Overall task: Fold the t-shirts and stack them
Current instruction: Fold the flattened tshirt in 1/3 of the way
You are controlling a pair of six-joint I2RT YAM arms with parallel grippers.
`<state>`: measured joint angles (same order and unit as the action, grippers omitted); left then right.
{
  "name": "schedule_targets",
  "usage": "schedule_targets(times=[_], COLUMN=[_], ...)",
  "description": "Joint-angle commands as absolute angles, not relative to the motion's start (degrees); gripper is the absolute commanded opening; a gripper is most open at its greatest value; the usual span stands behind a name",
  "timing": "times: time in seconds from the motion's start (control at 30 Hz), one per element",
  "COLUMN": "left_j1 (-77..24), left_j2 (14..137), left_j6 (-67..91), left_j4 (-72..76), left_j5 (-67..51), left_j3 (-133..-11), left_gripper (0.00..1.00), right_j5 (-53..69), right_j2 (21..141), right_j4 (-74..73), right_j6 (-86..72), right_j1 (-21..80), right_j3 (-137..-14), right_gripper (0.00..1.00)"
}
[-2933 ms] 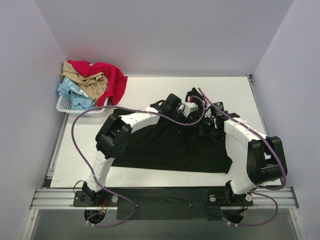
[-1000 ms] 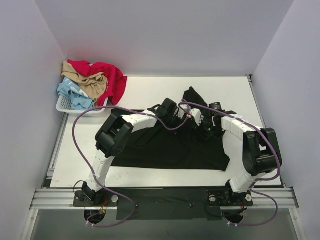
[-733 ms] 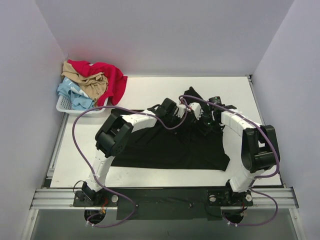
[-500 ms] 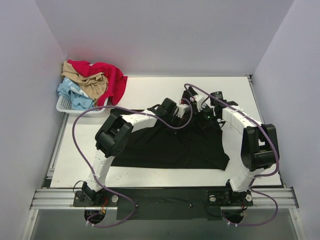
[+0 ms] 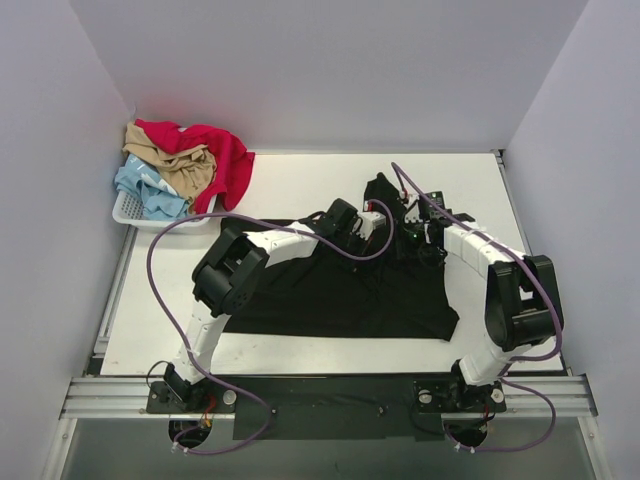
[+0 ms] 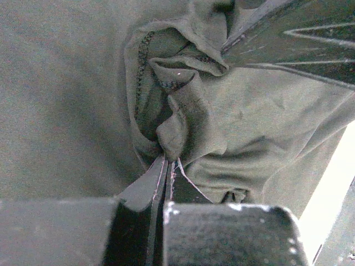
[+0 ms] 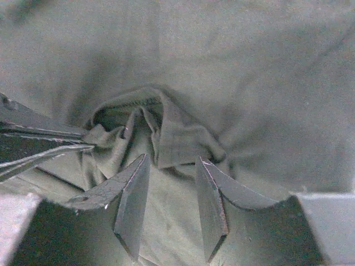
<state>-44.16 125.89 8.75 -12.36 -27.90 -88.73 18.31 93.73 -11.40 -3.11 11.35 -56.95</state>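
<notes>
A large black t-shirt (image 5: 330,295) lies spread on the white table, its far part bunched up between the two arms. My left gripper (image 5: 378,222) is shut on a puckered fold of this cloth (image 6: 177,119), the fold pinched at its tips (image 6: 168,162). My right gripper (image 5: 408,237) hovers close beside it, facing it. In the right wrist view its jaws (image 7: 173,162) stand open just short of a raised fold (image 7: 177,138), with nothing between them. The left gripper's fingers (image 7: 44,141) show at the left edge of that view.
A white lattice basket (image 5: 128,212) sits at the far left corner, heaped with a red t-shirt (image 5: 225,160), a tan one (image 5: 185,165) and a pale blue one (image 5: 145,190). Purple cables loop over both arms. White walls close in the table on three sides.
The right gripper shifted a little, staying close to the left gripper. The bunched far cloth shifted with it. The left gripper closed on the cloth.
</notes>
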Motion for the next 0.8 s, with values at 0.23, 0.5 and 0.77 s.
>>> schedule_targets(times=[0.23,0.5,0.77], left_j1=[-44.12,-44.03,-42.8], left_j2=[123.31,123.13,122.25], left_j6=[8.0,8.09,7.91], left_j4=[-10.02,-10.54,-11.51], left_j5=[-27.6,-27.25,-26.46], left_j3=[-88.94,-89.47,-90.88], left_gripper=[0.0,0.0,0.0], right_j5=[16.88,14.87,13.53], right_j2=[98.78,99.58,95.01], right_j4=[-11.69,-13.45,-15.46], right_j6=[-6.86,-6.68,-4.15], right_j1=[12.74,12.92,7.47], right_j3=[-59.58,-60.82,-63.27], right_gripper=[0.27,0.02,0.0])
